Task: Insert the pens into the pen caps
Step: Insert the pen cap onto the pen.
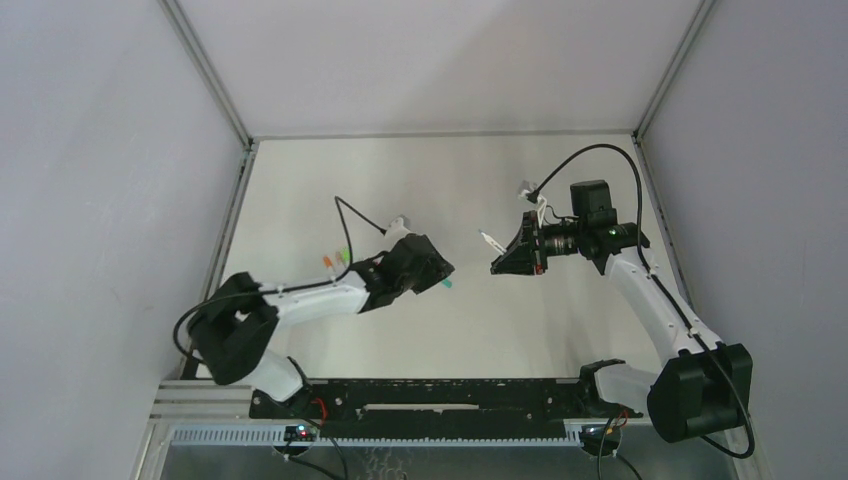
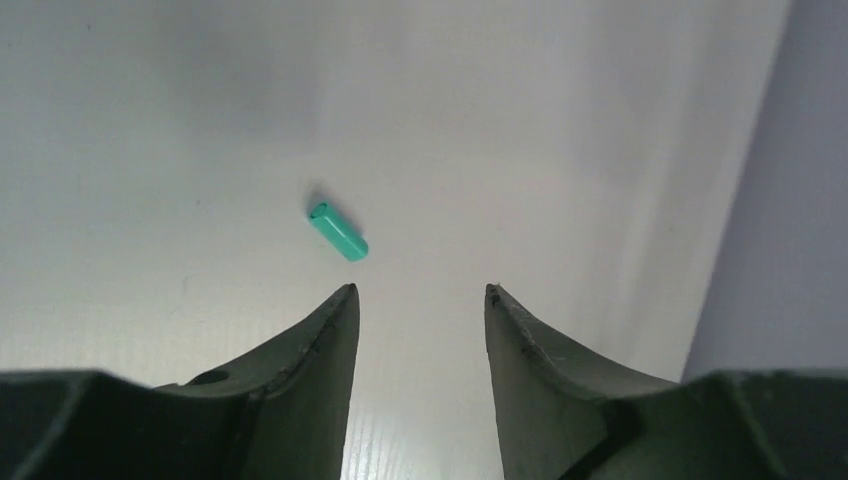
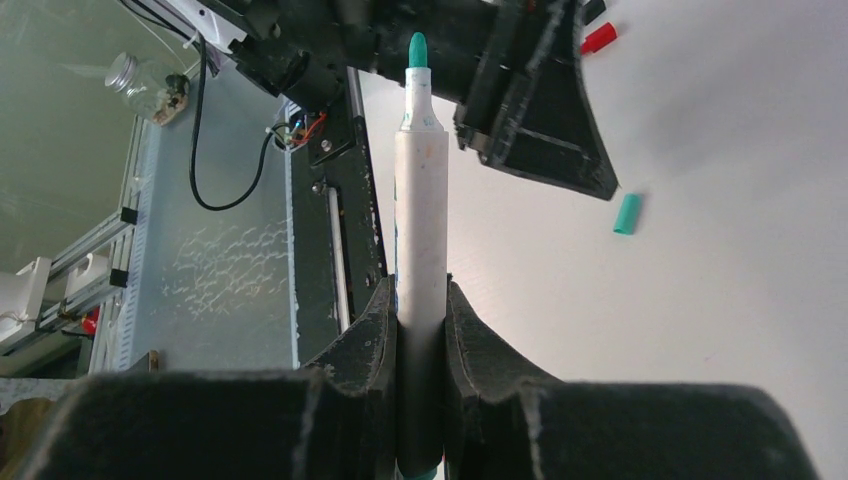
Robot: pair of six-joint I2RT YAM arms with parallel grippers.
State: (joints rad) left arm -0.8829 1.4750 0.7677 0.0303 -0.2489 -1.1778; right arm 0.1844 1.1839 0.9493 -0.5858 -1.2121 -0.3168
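Pen in grip: the right pincer (image 3: 420, 292) is clamped on the white barrel of the teal pen (image 3: 420, 190), whose bare teal nib points away from the wrist toward the left arm. From overhead, that pincer hangs above the middle of the pale desk (image 1: 450, 180), facing the left pincer (image 2: 420, 292) with a gap between the two. The left pincer's fingers stand apart with nothing between them. The teal cap (image 2: 338, 231) lies on its side on the desk just ahead of one fingertip, touching neither finger. Beyond the left pincer, the right wrist's view catches a red cap (image 3: 598, 38) and a black cap (image 3: 594, 10) lying close together on the desk. An orange piece (image 1: 327, 262) and a green piece (image 1: 343, 251) sit beside the left forearm, too small to tell pen from cap.
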